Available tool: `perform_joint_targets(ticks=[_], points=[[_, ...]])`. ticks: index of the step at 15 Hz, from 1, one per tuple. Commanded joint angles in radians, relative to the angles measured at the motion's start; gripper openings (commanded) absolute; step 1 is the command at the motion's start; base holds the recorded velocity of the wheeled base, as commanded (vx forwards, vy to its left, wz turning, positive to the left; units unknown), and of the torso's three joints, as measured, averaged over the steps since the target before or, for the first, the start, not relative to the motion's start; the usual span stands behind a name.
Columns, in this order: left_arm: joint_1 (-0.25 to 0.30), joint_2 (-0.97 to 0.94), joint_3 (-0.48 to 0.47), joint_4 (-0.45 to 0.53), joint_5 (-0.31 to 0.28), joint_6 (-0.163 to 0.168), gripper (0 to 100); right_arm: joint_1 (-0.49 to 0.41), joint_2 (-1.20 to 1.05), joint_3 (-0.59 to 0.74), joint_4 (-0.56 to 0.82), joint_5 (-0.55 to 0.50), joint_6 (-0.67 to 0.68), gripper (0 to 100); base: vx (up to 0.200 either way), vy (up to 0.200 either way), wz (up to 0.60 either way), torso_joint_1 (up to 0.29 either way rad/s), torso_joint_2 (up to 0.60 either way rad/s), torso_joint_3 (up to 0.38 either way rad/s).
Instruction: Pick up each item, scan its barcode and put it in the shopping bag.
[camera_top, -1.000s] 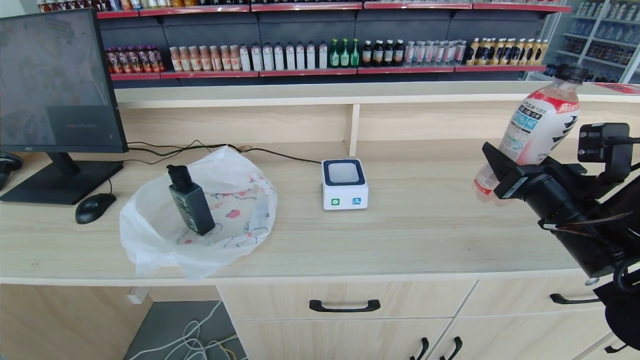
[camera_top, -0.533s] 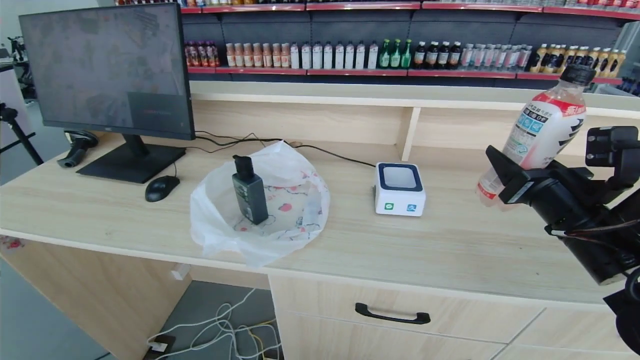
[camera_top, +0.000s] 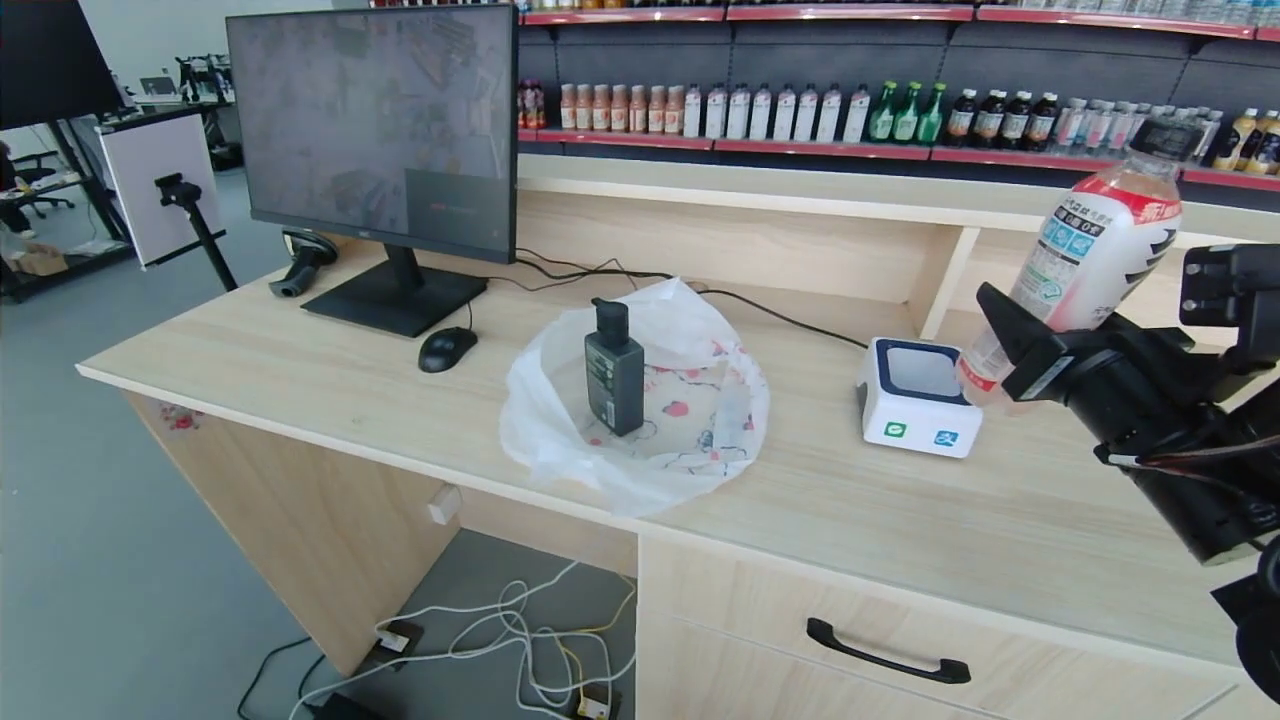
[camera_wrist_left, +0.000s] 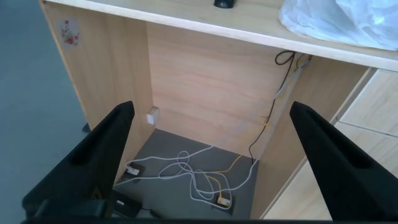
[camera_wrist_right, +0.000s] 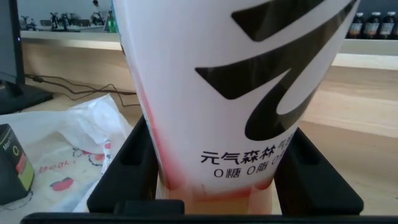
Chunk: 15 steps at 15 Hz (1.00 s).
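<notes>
Left wrist view has my left gripper (camera_wrist_left: 211, 107) gaping, empty, below the counter (camera_top: 300, 385); the bag (camera_top: 640, 450) lies open around an upright dark bottle (camera_top: 613, 368); next the scanner (camera_top: 915, 398); my right gripper (camera_top: 1005, 345) clamps the drink (camera_top: 1085, 260) low, tilted near it, presumably to show the barcode.

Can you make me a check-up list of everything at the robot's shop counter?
Surface: wooden counter, drawers below.
Job's things: drink bottle held tilted near the scanner; dark bottle upright in the shopping bag.
Clutter: monitor, mouse.
Grippers: right gripper shut on the drink bottle; left gripper open, holding nothing.
Cables: black cable behind the bag; white cables on the floor.
Surroundings: drink shelves behind.
</notes>
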<state>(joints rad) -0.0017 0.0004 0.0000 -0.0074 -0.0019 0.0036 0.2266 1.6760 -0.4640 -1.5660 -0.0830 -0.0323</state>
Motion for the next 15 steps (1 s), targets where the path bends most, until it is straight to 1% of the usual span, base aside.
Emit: perform_joint_targets(ticks=[1, 3, 4, 5, 6, 7, 9, 11, 15], points=[[0.0, 0.0, 0.0, 0.001, 0.0, 0.001, 100, -0.001, 0.007, -0.028, -0.005, 0.003, 0.005, 0, 0.0, 0.0, 0.0, 0.0, 0.0, 0.0], [0.0, 0.0, 0.0, 0.0, 0.0, -0.001, 100, 0.0, 0.004, -0.036, -0.005, 0.051, -0.001, 0, 0.0, 0.0, 0.0, 0.0, 0.0, 0.0], [0.0, 0.0, 0.0, 0.001, 0.0, 0.001, 100, -0.003, 0.011, -0.053, -0.005, 0.106, -0.014, 0, 0.0, 0.0, 0.0, 0.0, 0.0, 0.0], [0.0, 0.0, 0.0, 0.001, 0.0, -0.001, 100, -0.041, 0.01, -0.051, -0.005, 0.149, -0.05, 0, 0.0, 0.0, 0.0, 0.0, 0.0, 0.0], [0.0, 0.0, 0.0, 0.001, 0.0, 0.001, 100, -0.082, 0.016, -0.056, -0.005, 0.226, -0.116, 0, 0.0, 0.0, 0.0, 0.0, 0.0, 0.0], [0.0, 0.0, 0.0, 0.001, 0.0, 0.001, 100, -0.085, 0.022, -0.048, -0.005, 0.295, -0.19, 0, 0.0, 0.0, 0.0, 0.0, 0.0, 0.0], [0.0, 0.0, 0.0, 0.001, 0.0, 0.001, 100, -0.079, 0.033, -0.062, -0.005, 0.308, -0.343, 0, 0.0, 0.0, 0.0, 0.0, 0.0, 0.0], [0.0, 0.0, 0.0, 0.001, 0.0, 0.001, 100, -0.07, 0.048, -0.068, -0.005, 0.325, -0.428, 0, 0.0, 0.0, 0.0, 0.0, 0.0, 0.0], [0.0, 0.0, 0.0, 0.004, 0.0, 0.003, 100, -0.066, 0.076, -0.09, -0.005, 0.359, -0.535, 0, 0.0, 0.0, 0.0, 0.0, 0.0, 0.0]])
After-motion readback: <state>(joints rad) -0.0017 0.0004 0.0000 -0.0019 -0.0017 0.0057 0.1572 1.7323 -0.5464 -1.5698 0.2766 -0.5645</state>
